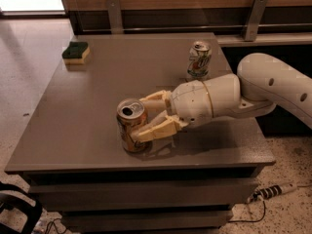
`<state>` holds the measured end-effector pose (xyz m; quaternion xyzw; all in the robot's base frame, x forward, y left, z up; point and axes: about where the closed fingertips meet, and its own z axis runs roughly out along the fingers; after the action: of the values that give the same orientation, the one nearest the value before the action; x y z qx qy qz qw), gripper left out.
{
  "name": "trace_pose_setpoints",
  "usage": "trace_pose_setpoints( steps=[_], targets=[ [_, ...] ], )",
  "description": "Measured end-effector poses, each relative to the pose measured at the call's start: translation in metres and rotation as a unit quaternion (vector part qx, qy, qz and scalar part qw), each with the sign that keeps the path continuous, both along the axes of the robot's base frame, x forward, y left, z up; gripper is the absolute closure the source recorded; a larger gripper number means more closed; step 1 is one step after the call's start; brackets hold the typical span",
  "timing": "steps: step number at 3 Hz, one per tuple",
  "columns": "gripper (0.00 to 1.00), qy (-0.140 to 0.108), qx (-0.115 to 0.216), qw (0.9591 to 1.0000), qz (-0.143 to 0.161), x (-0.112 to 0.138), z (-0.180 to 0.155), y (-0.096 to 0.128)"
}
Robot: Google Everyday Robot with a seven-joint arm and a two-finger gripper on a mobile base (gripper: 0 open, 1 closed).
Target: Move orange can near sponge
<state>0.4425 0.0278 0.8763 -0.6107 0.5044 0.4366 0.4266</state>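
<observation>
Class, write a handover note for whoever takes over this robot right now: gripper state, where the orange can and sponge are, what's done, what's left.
Gripper: shut on the orange can, near the front edge of the table.
Sponge: far left corner, well apart from the can.
Done: can grasped.
Left: carry it across to the sponge, set it down beside it, release.
</observation>
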Motion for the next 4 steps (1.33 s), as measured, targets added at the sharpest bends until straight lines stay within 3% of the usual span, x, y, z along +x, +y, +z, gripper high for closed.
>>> trace_pose_setpoints(
  steps=[1,3,4],
  targets=[
    [1.00,0.008,-0.007,0.9999,-0.013,0.014,0.010,0.004],
    [1.00,0.007,-0.022,0.9952,-0.095,0.081,0.040,0.021],
    [1.00,0.003,-0.020,0.9941,-0.106,0.113,0.052,0.035]
  ],
)
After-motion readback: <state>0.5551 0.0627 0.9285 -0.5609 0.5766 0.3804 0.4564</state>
